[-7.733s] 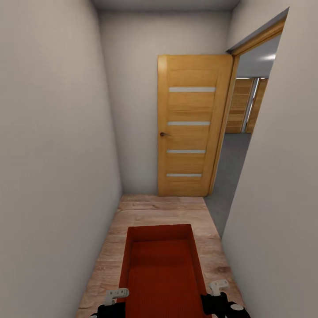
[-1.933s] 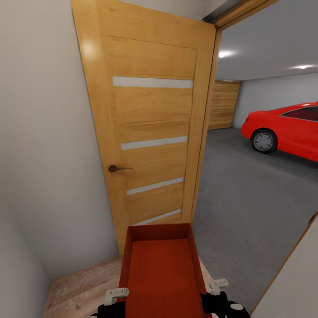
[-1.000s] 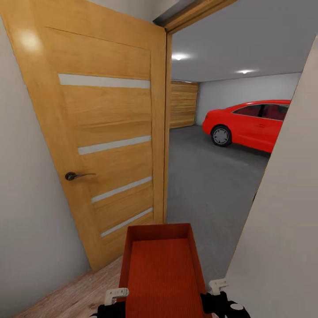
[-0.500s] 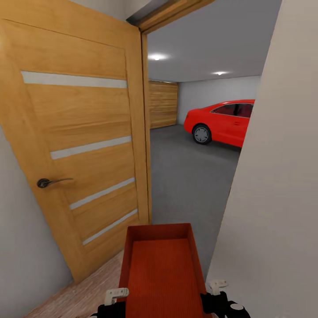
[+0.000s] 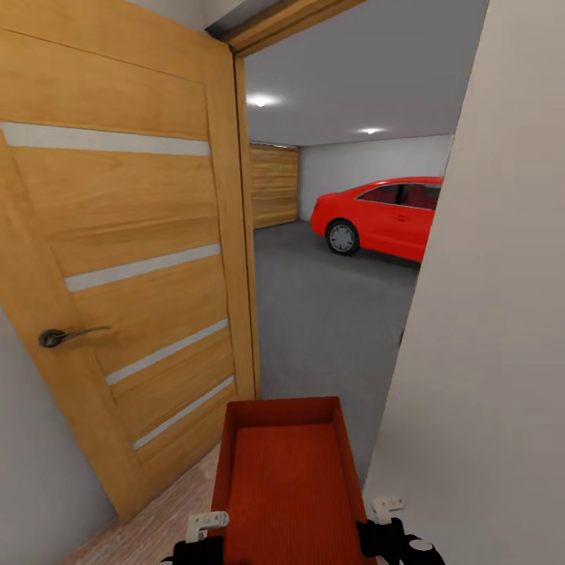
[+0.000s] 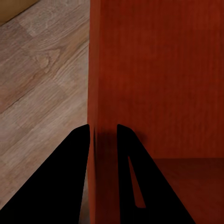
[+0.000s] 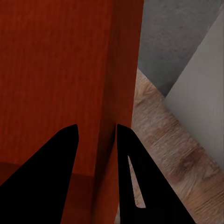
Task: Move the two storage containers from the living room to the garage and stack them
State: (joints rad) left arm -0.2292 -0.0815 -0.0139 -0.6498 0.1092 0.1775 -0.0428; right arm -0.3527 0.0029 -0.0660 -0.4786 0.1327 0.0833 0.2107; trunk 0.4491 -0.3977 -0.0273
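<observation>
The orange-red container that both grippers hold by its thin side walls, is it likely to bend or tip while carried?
The container looks rigid: its walls stay straight in the left gripper and right gripper. Being open and empty, it is probably light. Held on both sides, tipping seems unlikely.

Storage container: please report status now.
Left gripper and right gripper each clamp a side wall of storage container. Garage floor ahead through doorway. Wall corner close at right.

one storage container (image 5: 286, 479), one door (image 5: 133, 259), one red car (image 5: 377, 217), two ceiling lights (image 5: 261, 100)
</observation>
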